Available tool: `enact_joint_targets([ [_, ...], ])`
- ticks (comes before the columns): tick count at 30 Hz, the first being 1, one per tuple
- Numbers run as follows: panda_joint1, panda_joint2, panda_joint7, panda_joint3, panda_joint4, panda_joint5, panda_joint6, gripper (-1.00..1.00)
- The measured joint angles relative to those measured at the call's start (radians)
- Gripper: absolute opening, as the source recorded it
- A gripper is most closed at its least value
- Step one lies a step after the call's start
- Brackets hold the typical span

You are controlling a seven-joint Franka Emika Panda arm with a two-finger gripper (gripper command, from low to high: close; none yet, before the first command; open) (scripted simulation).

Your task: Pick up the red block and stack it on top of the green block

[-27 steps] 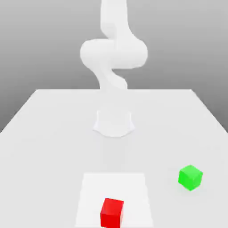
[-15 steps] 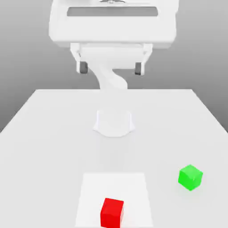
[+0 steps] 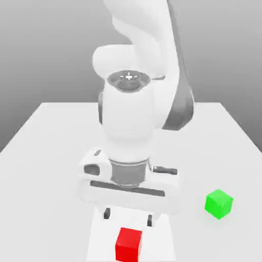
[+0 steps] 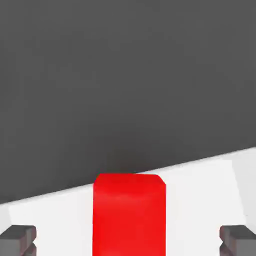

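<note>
Claw (image 3: 128, 219) is wide open, w/ nothing in it, right above the red block (image 3: 128, 244) on the counter (image 3: 51, 153). Green block (image 3: 219, 203) sits apart. If claw drops crooked, it could bump red away.

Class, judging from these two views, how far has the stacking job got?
Done: the gripper is positioned over the red block, fingers open on either side of it. In hand: getting into position to grasp it; nothing is gripped yet. Left: close, lift, and carry it onto the green block, which sits apart on the table.
</note>
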Motion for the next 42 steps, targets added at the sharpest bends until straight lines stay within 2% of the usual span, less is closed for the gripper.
enact_joint_targets([
  [2, 0.005, 0.073, 0.007, -0.007, 0.01, -0.008, 0.059, 0.0],
  [3, 0.008, 0.103, 0.01, -0.011, 0.015, -0.012, 0.085, -1.0],
  [10, 0.008, 0.109, 0.012, -0.011, 0.015, -0.014, 0.089, -1.0],
  [15, 0.003, -0.045, -0.004, 0.01, -0.012, 0.007, -0.037, -1.0],
  [20, 0.132, -0.174, -0.01, 0.152, -0.108, 0.029, -0.068, -1.0],
  [25, 0.362, -0.295, -0.025, 0.271, -0.212, 0.065, -0.085, -1.0],
  [28, 0.461, -0.25, 0.011, 0.237, -0.23, 0.019, -0.024, -1.0],
  [31, 0.439, -0.15, 0.066, 0.186, -0.227, -0.057, 0.07, -1.0],
  [32, 0.447, -0.122, 0.081, 0.173, -0.226, -0.078, 0.096, 1.0],
  [38, 0.45, -0.108, 0.088, 0.166, -0.226, -0.088, 0.108, 1.0],
  [42, 0.444, -0.204, 0.035, 0.188, -0.23, -0.014, 0.02, 1.0],
])
